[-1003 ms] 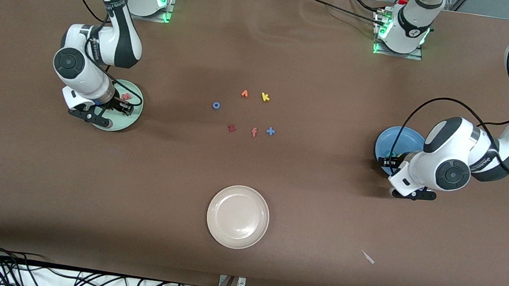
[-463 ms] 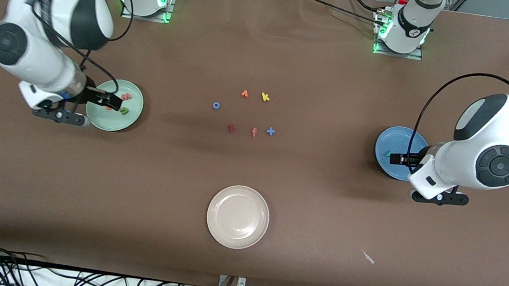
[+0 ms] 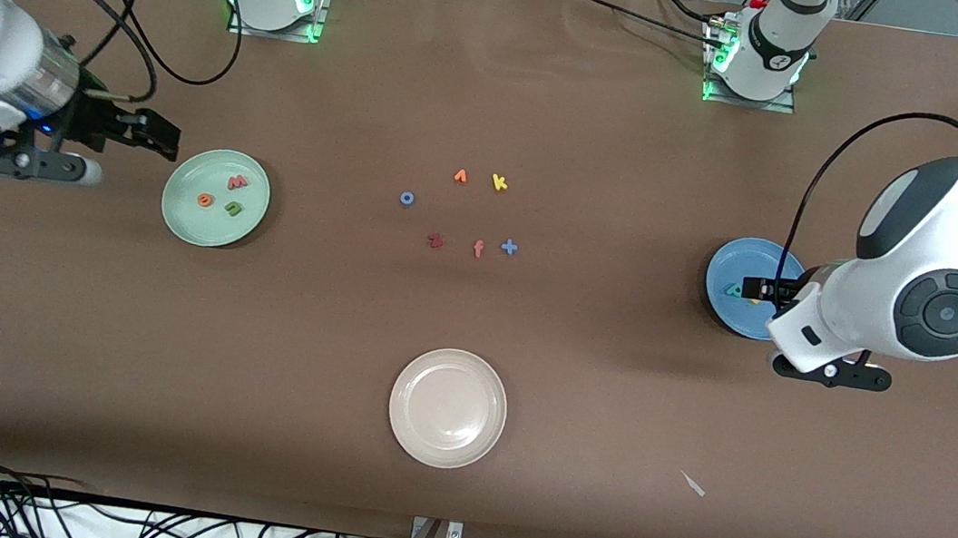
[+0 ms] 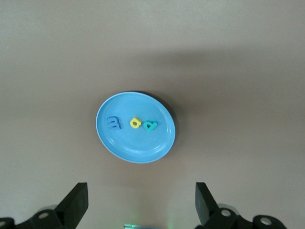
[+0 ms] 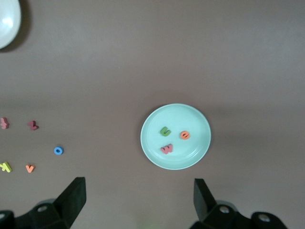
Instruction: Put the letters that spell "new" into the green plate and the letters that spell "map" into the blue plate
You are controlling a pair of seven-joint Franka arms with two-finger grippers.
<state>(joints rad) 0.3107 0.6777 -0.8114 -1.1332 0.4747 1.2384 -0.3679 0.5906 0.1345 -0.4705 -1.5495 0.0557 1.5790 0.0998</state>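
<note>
Your three small foam letters for "new", the green n (image 3: pixel 234 208), the orange e (image 3: pixel 205 200) and the salmon-red w (image 3: pixel 238 181), all lie inside the round pale mint-green plate (image 3: pixel 183 219), apart from one another. At the left arm's end of the table, the blue m (image 4: pixel 113 123), the yellow a (image 4: pixel 136 122) and the teal p (image 4: pixel 151 126) sit in a row in the round mid-blue plate (image 4: pixel 138 150). By the look of it, both words are placed.

The risks are now in the retreat. The left gripper (image 3: pixel 761 290) hangs over the blue plate with its jaws spread wide and empty; if you drop it or sweep it low, a finger could clip the rim and scatter the light letters. The right gripper (image 3: pixel 150 133) is also wide and empty, off the green plate toward the right arm's end of the table, so it threatens less.

Toward the table's middle from the green plate lie the leftover foam pieces, among them a dark red z (image 3: pixel 436 241), an orange-pink f (image 3: pixel 479 249), a yellow k (image 3: pixel 500 183) and a blue plus sign (image 3: pixel 509 247). Nearer the front camera than these sits a cream-white plate (image 3: pixel 443 447). Leave them all alone; picking one up would spoil a finished word.
</note>
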